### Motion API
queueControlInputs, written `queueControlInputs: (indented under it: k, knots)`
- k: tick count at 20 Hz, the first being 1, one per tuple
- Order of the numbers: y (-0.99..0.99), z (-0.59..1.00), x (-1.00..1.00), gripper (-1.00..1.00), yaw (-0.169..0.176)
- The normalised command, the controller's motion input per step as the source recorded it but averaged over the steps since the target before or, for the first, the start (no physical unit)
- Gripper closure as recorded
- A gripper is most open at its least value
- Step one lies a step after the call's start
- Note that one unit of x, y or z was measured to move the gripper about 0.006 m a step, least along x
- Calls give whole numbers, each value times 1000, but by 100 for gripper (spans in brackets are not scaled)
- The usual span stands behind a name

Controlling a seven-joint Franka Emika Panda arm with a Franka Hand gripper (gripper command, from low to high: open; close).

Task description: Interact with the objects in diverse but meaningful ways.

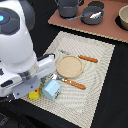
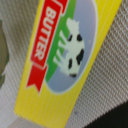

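Observation:
A yellow rectangular box (image 2: 65,60) labelled BUTTER, with a cow picture, fills the wrist view and lies on the woven placemat (image 2: 112,75). In the exterior view the yellow box (image 1: 34,94) sits at the mat's near corner, beside a pale blue carton (image 1: 50,89). My gripper (image 1: 35,86) hangs just above the box, in view below the white arm; its fingers do not show in either view. A round tan plate lies mid-mat. The tube is out of view.
A utensil with an orange handle (image 1: 75,83) lies between the plate and the carton. At the back, a brown tray (image 1: 107,29) carries grey pots (image 1: 68,7). A bowl (image 1: 123,17) stands at the exterior view's far right. A dark table surrounds the mat.

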Motion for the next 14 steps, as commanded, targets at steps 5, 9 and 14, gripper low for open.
queueControlInputs:
  k: [5,9,14]
  knots:
    - [-3,-119,243,100,-26]
    - [-39,44,251,100,-35]
    - [-103,51,170,100,-25]
